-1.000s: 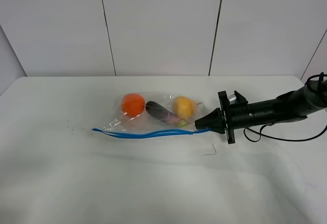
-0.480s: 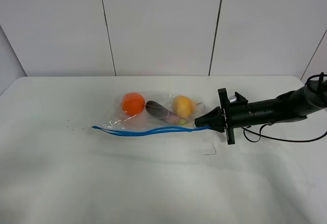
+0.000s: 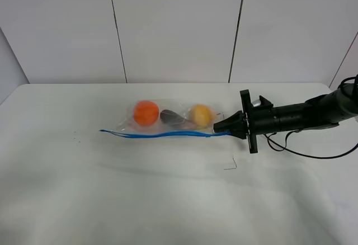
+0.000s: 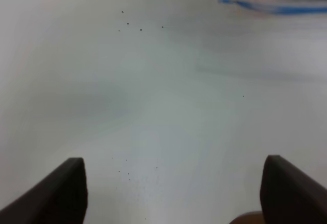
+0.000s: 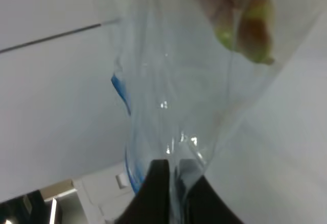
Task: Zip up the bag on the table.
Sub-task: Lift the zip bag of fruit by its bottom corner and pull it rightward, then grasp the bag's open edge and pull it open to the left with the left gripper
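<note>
The bag (image 3: 168,123) lies on the white counter (image 3: 168,200), a little past the middle towards the wall (image 3: 173,27), with its long side running left to right. Its blue zip strip (image 3: 162,135) runs along the near edge in an almost straight line, ending in a free tip at the left. Through the clear plastic show an orange fruit (image 3: 146,112) at the left, a dark eggplant (image 3: 172,117) in the middle and a yellow fruit (image 3: 201,115) at the right, all in a row just behind the strip.

The right hand (image 3: 218,127) comes in low from the right side and meets the bag's right end. In the right wrist view its fingers (image 5: 158,193) are pinched together on a fold of the crinkled plastic (image 5: 173,81), and the strip (image 5: 120,87) curves off beside them.

The left hand (image 4: 173,188) shows only in the left wrist view. Its two dark fingertips (image 4: 64,191) stand wide apart with nothing held, and only bare counter shows between them. The strip's left tip (image 4: 271,6) lies well apart from it.

A black cable (image 3: 302,154) sags from the right arm onto the counter. A small dark mark (image 3: 230,165) sits on the counter nearer than the right hand, and a few dark specks (image 3: 75,140) lie left of the strip's tip.
</note>
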Action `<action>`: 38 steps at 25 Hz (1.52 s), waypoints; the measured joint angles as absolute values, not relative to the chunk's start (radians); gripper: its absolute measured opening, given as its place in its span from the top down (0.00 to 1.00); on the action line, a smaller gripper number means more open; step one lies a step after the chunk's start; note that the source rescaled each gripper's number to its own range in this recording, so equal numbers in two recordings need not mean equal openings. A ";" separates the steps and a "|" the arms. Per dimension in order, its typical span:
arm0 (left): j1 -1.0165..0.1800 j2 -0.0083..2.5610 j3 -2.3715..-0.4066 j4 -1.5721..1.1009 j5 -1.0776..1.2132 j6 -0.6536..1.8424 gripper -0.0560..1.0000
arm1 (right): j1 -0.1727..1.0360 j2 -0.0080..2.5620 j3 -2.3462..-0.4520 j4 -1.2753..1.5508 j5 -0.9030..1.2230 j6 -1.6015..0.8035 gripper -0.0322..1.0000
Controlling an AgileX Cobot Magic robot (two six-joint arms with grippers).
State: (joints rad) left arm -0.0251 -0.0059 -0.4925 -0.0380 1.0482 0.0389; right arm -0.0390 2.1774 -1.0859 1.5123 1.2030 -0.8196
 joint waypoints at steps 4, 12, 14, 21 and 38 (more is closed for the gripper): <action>-0.025 -0.006 -0.492 -0.038 1.048 0.039 0.00 | -0.039 2.175 -1.086 1.528 1.203 -0.806 0.97; -0.025 -0.006 -0.492 -0.038 1.048 0.039 0.00 | -0.039 2.175 -1.086 1.531 1.203 -0.804 0.97; -0.025 -0.006 -0.492 -0.038 1.048 0.039 0.00 | -0.039 2.175 -1.086 1.531 1.203 -0.804 0.97; -0.025 -0.006 -0.494 -0.038 1.047 0.039 0.00 | -0.039 2.175 -1.086 1.531 1.203 -0.804 0.97; -0.025 0.636 -0.960 -0.243 0.951 -0.045 0.00 | -0.039 2.175 -1.086 1.531 1.203 -0.802 0.97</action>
